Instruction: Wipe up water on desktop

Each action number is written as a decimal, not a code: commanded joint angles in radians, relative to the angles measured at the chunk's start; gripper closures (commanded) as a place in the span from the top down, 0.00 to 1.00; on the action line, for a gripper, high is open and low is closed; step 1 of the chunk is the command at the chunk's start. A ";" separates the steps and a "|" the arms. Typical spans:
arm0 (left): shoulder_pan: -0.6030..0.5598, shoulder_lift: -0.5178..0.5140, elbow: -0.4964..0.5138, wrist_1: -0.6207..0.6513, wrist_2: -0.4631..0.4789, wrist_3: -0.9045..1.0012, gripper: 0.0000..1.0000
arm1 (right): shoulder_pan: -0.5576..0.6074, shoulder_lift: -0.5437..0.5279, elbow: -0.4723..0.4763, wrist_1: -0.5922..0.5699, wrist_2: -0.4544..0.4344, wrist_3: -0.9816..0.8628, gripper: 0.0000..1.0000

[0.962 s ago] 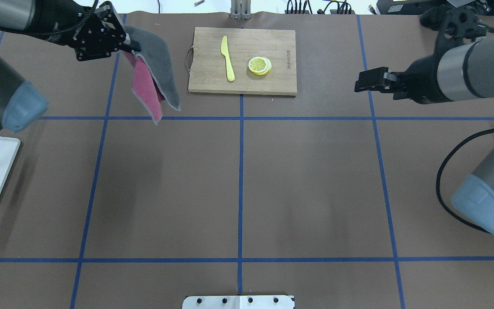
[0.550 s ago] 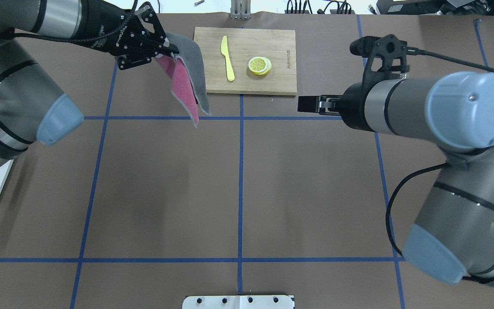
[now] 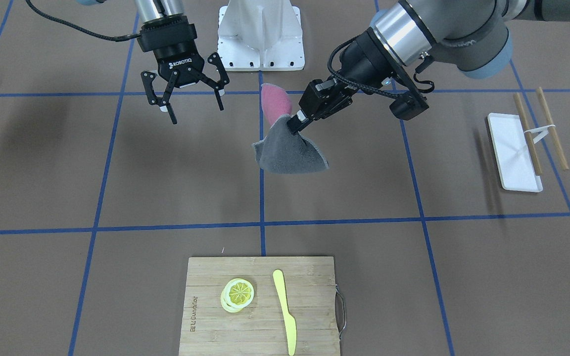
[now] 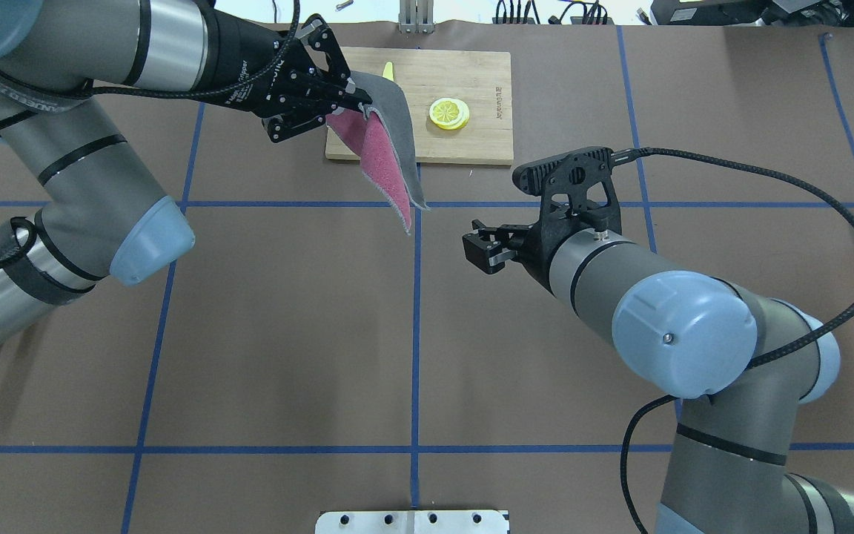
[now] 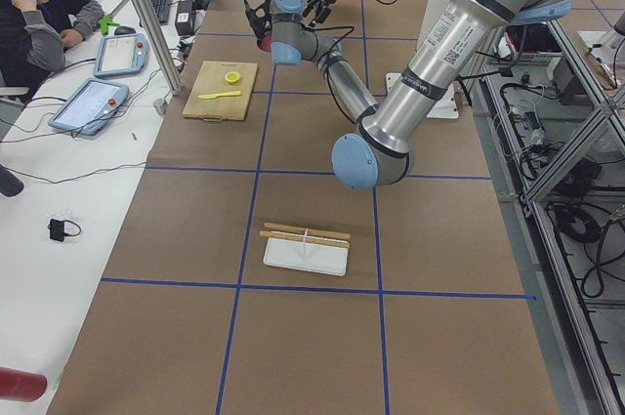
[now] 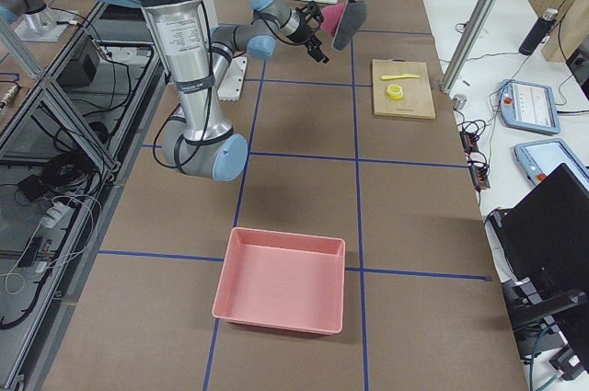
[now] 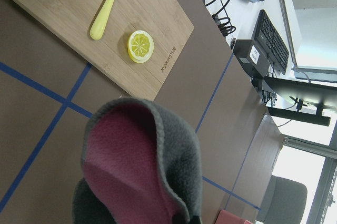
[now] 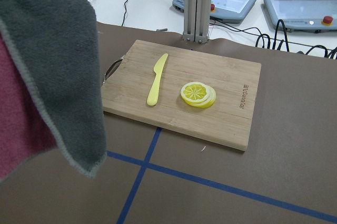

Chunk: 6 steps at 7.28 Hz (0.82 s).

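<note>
Overhead exterior: cloth point(image 4: 386, 159) in clenched left pincer point(image 4: 356, 100) above the desktop point(image 4: 286, 311), right pincer point(image 4: 471, 246) agape nearby

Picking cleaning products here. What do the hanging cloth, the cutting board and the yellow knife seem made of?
The cloth: probably fleece or microfibre, matte; fuzzy nap, grey face, pink face, limp drape. The cutting board: bamboo or light wood, smooth; pale glued strips, with a metal-looking handle. The knife: likely plastic; uniform yellow, one piece.
</note>
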 commanded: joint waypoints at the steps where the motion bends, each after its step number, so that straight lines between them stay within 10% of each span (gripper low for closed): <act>1: 0.026 -0.010 -0.016 0.002 0.039 -0.029 0.00 | -0.061 0.053 -0.018 -0.058 -0.112 -0.032 0.99; 6: 0.039 -0.027 -0.065 0.023 0.047 -0.094 0.00 | -0.087 0.081 -0.032 -0.049 -0.132 0.000 0.99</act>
